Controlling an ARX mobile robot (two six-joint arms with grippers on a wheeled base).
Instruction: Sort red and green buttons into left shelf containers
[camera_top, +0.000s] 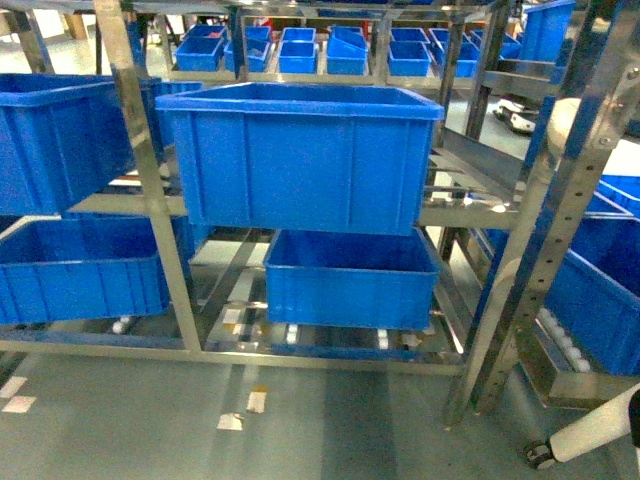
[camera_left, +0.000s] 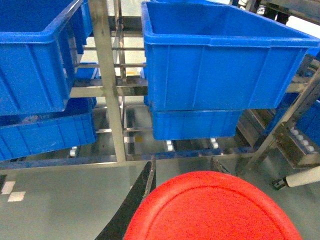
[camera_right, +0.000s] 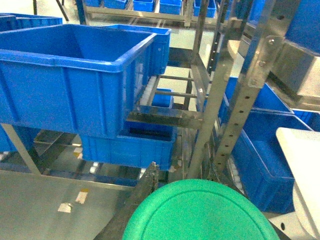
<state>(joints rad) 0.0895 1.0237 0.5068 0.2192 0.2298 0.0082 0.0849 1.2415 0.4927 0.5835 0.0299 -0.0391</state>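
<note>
Grey-green shop floor (camera_top: 330, 420) with scraps of tape ran up to a steel rack (camera_top: 150, 200) in front of you. Nearest your left wrist camera, the red button (camera_left: 215, 210) filled the bottom of the view, held in the left gripper with one dark finger (camera_left: 132, 200) beside its cap. On your right wrist, the green button (camera_right: 200, 212) sat likewise in the right gripper, a finger (camera_right: 140, 192) at its edge. Beyond them, a deep blue bin (camera_top: 300, 155) rested on the upper shelf, another blue bin (camera_top: 350, 275) below it, and smaller blue trays (camera_top: 300, 50) farther back.
</note>
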